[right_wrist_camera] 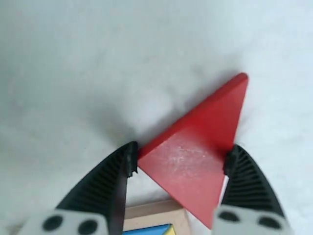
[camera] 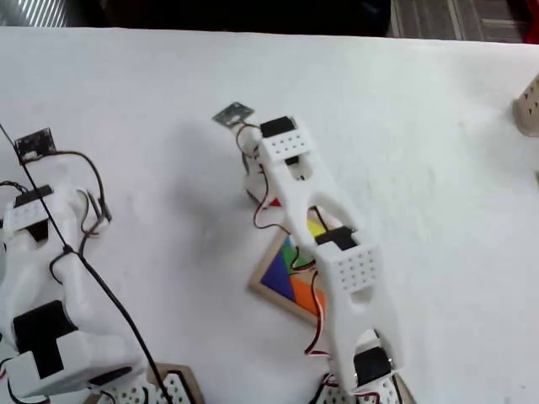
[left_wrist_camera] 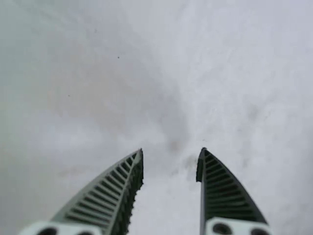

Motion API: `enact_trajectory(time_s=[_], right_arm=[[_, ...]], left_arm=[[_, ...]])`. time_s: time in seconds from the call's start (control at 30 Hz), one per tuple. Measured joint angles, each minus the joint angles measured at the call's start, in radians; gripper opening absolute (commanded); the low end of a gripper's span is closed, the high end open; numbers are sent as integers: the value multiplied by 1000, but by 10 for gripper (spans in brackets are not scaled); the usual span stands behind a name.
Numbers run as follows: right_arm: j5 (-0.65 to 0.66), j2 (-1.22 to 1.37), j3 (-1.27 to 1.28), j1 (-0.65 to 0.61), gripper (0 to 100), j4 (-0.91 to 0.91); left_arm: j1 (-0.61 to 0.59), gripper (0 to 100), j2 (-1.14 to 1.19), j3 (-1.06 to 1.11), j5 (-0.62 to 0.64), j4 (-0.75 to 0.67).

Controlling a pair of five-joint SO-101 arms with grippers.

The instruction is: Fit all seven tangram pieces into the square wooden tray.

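The red triangle [right_wrist_camera: 195,142] lies between the black fingers of my right gripper [right_wrist_camera: 181,157], which is shut on it, one fingertip against each side. A corner of the wooden tray [right_wrist_camera: 156,213] sits just in front of the triangle, with blue and yellow showing inside. From above, the right arm [camera: 337,252] stretches over the tray [camera: 268,290], hiding much of it; blue, green, orange and yellow pieces [camera: 290,269] lie inside, and a sliver of the red triangle [camera: 274,203] peeks out by the wrist. My left gripper [left_wrist_camera: 171,152] hangs open over bare white table.
The left arm [camera: 38,252] stays folded at the table's left side, with black cables trailing across it. A cream perforated object [camera: 529,105] stands at the far right edge. Wooden arm bases [camera: 181,379] sit at the near edge.
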Motion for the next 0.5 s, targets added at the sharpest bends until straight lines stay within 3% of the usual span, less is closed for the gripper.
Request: enact_trajectory(time_s=[0.23, 0.5], right_arm=[[-51, 0, 0, 2, 18, -9], [-54, 0, -8, 15, 18, -3]], left_arm=[[0, 188, 0, 0, 0, 0], [0, 188, 0, 0, -2, 0]])
